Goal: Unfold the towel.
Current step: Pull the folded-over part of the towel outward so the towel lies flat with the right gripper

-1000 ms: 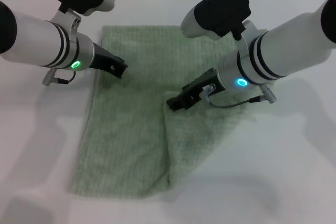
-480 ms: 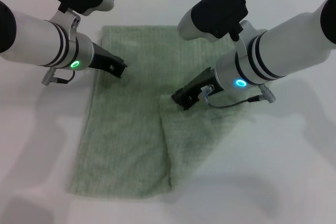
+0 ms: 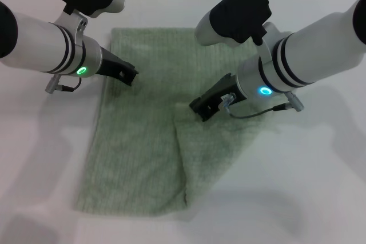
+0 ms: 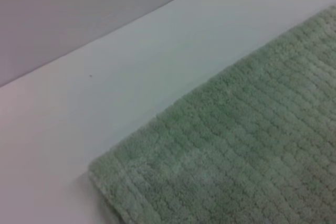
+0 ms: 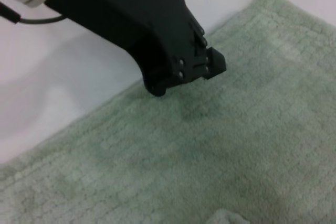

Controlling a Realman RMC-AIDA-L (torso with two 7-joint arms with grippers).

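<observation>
— Starting at the bottom of the head view, what lies nearest?

— The towel, pale green and ribbed, spread on the white surface. Its near edge runs across the lower left of the frame. A folded flap lies over its right part, with a diagonal fold edge running from the frame's centre down to the lower middle.

— And above that?

— The right tool sits at the centre of the frame, right at the top of that fold edge, low against the cloth. Its black fingertips look close together, but I cannot tell whether they are clenched on the towel or released.

— The other arm?

— The left tool is at the upper left, its tip over the towel's left border. In the right wrist view it appears as a black part with its tip just above the cloth, a shadow under it. It is clenched.

— Farthest away?

— The towel's far edge runs along the upper middle of the frame. The left wrist view shows a rounded towel corner lying flat on the surface, with a grey wall behind.
</observation>
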